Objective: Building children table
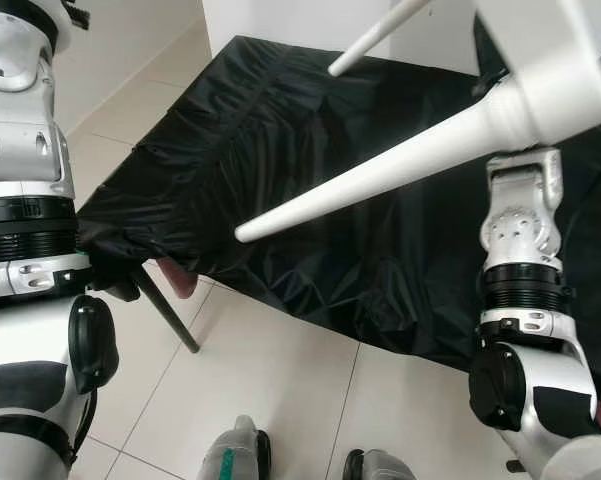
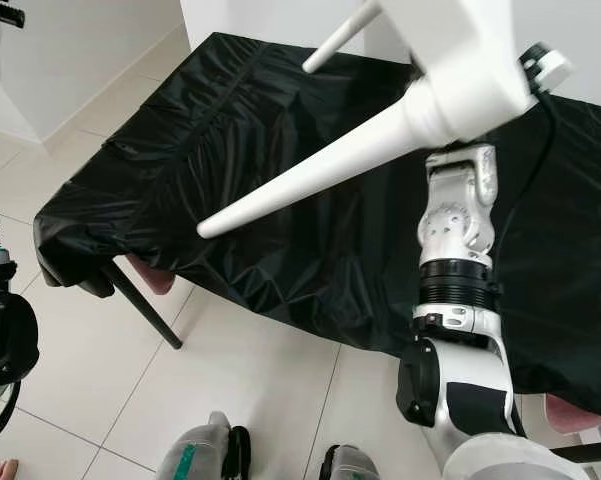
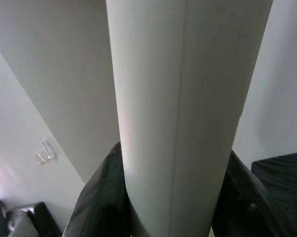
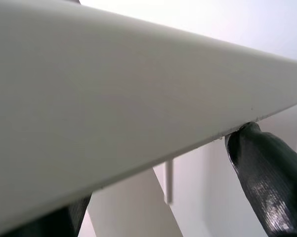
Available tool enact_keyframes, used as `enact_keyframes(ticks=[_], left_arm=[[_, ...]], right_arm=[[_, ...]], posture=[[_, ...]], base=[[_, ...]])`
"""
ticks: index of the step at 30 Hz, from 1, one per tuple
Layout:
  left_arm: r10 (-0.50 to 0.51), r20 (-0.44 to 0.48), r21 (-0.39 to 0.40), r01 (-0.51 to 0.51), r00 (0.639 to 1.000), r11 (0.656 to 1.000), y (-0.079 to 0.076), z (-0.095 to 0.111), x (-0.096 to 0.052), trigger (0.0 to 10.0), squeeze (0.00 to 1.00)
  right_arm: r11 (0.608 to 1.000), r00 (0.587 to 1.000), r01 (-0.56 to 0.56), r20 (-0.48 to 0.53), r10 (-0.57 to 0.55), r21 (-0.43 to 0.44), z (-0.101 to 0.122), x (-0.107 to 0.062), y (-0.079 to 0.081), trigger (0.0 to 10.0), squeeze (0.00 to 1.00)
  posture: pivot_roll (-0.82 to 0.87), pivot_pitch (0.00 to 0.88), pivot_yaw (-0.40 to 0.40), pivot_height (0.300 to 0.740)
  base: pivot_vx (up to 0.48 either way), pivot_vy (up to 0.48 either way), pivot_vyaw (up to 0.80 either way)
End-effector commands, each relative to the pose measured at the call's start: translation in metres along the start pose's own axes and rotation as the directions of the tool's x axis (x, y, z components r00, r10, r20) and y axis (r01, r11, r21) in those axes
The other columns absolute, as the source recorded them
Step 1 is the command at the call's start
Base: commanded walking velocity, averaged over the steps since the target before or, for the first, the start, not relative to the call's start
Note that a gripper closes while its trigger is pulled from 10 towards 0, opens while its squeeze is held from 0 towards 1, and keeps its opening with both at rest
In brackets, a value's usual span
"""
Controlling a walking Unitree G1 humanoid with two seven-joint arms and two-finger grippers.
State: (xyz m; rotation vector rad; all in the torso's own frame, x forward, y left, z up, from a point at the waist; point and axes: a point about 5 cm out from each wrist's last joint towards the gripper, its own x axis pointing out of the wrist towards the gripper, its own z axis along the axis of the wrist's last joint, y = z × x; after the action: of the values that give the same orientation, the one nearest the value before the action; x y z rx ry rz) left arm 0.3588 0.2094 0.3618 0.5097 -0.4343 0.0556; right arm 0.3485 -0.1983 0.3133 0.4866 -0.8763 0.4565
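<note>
Held aloft at the upper right of the head views, a white children's table (image 1: 550,70) is tilted over a black-draped surface (image 1: 310,200). 2 tapered legs (image 1: 380,175) are seen. The left gripper (image 3: 173,197) is clamped around a leg; the right gripper (image 4: 158,197) is pinched on the tabletop edge.

My two head eyes look forward and steeply down from above the black-draped table (image 1: 310,190), taking in the tiled floor (image 1: 270,390) on my near side of that table. Both share the cloth, the long white table leg (image 2: 310,175) slanting over it and my right arm (image 2: 455,260); the right eye sits a little further along, so the table shifts leftward in it. My left wrist camera looks along its fingers (image 3: 101,197), pressed very close to a white leg (image 3: 183,113). My right wrist camera sits equally close against a white edge (image 4: 138,94), above the table
</note>
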Motion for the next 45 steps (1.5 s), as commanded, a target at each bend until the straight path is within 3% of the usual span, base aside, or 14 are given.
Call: enact_keyframes(ticks=[1, 4, 7, 13, 15, 17, 19, 30, 35, 38, 39, 40, 42, 45], left_arm=[[-0.398, -0.079, -0.062, 0.394, 0.914, 0.917, -0.057, -0.023, -0.004, 10.0, 0.0], [-0.431, -0.07, -0.089, 0.425, 0.9, 0.901, -0.061, -0.022, -0.006, 10.0, 0.0], [-0.5, -0.016, -0.187, 0.489, 0.866, 0.852, -0.074, -0.014, -0.01, 10.0, 0.0], [-0.541, 0.041, -0.306, 0.526, 0.84, 0.794, -0.085, -0.004, -0.011, 10.0, 0.0], [-0.541, 0.041, -0.306, 0.526, 0.84, 0.794, -0.085, -0.004, -0.011, 10.0, 0.0], [-0.582, 0.09, -0.368, 0.57, 0.808, 0.735, -0.097, 0.005, -0.014, 10.0, 0.0], [-0.59, 0.107, -0.387, 0.58, 0.8, 0.717, -0.103, 0.008, -0.015, 10.0, 0.0], [-0.553, 0.118, -0.454, 0.54, 0.825, 0.709, -0.132, 0.026, -0.022, 10.0, 0.0], [-0.537, 0.076, -0.46, 0.508, 0.84, 0.728, -0.146, 0.03, -0.026, 10.0, 0.0], [-0.537, 0.076, -0.46, 0.508, 0.84, 0.728, -0.146, 0.03, -0.026, 10.0, 0.0], [-0.543, 0.064, -0.459, 0.508, 0.837, 0.729, -0.15, 0.03, -0.029, 10.0, 0.0], [-0.543, 0.064, -0.459, 0.508, 0.837, 0.729, -0.15, 0.03, -0.029, 10.0, 0.0], [-0.555, 0.021, -0.469, 0.498, 0.832, 0.729, -0.157, 0.027, -0.038, 10.0, 0.0], [-0.559, -0.003, -0.479, 0.489, 0.829, 0.729, -0.16, 0.024, -0.042, 10.0, 0.0]], right_arm=[[0.985, 0.979, -0.173, 0.101, 0.175, -0.021, 0.021, 0.025, 0.028, 10.0, 0.0], [0.979, 0.966, -0.205, 0.154, 0.206, -0.024, 0.037, 0.032, 0.032, 10.0, 0.0], [0.968, 0.942, -0.249, 0.224, 0.248, -0.025, 0.062, 0.044, 0.037, 10.0, 0.0], [0.964, 0.927, -0.261, 0.266, 0.263, -0.047, 0.076, 0.052, 0.04, 10.0, 0.0], [0.964, 0.927, -0.261, 0.266, 0.263, -0.047, 0.076, 0.052, 0.04, 10.0, 0.0], [0.956, 0.91, -0.287, 0.297, 0.29, -0.055, 0.088, 0.06, 0.046, 10.0, 0.0], [0.953, 0.903, -0.295, 0.307, 0.3, -0.064, 0.091, 0.062, 0.048, 10.0, 0.0], [0.967, 0.897, -0.233, 0.363, 0.254, -0.101, 0.114, 0.066, 0.041, 10.0, 0.0], [0.976, 0.95, -0.157, 0.246, 0.191, -0.152, 0.106, 0.058, 0.025, 10.0, 0.0], [0.976, 0.95, -0.157, 0.246, 0.191, -0.152, 0.106, 0.058, 0.025, 10.0, 0.0], [0.978, 0.976, -0.118, 0.16, 0.146, -0.171, 0.095, 0.052, 0.019, 10.0, 0.0], [0.978, 0.976, -0.118, 0.16, 0.146, -0.171, 0.095, 0.052, 0.019, 10.0, 0.0], [0.966, 0.997, -0.065, -0.06, 0.052, -0.251, 0.068, 0.025, 0.005, 10.0, 0.0], [0.955, 0.99, -0.055, -0.144, 0.013, -0.292, 0.061, 0.011, -0.002, 10.0, 0.0]], posture=[[0.14, 0.046, 0.019, 0.74], [0.14, 0.046, 0.017, 0.74], [0.14, 0.047, 0.012, 0.74], [0.14, 0.048, 0.003, 0.74], [0.14, 0.048, 0.003, 0.74], [0.13, 0.048, -0.006, 0.74], [0.13, 0.05, -0.01, 0.74], [0.13, 0.056, -0.014, 0.74], [0.13, 0.063, -0.021, 0.74], [0.13, 0.063, -0.021, 0.74], [0.13, 0.064, -0.023, 0.74], [0.13, 0.064, -0.023, 0.74], [0.12, 0.086, -0.013, 0.74], [0.11, 0.092, -0.007, 0.74]], base=[[0.0, 0.0, 0.0], [0.0, 0.0, 0.0], [0.0, 0.0, 0.0], [0.0, 0.0, 0.0], [0.0, 0.0, 0.0], [0.0, 0.0, 0.0], [0.0, 0.0, 0.0], [0.0, 0.0, 0.0], [0.0, 0.0, 0.0], [0.0, 0.0, 0.0], [0.0, 0.0, 0.0], [0.0, 0.0, 0.0], [0.0, 0.0, 0.0], [0.0, 0.0, 0.0]])
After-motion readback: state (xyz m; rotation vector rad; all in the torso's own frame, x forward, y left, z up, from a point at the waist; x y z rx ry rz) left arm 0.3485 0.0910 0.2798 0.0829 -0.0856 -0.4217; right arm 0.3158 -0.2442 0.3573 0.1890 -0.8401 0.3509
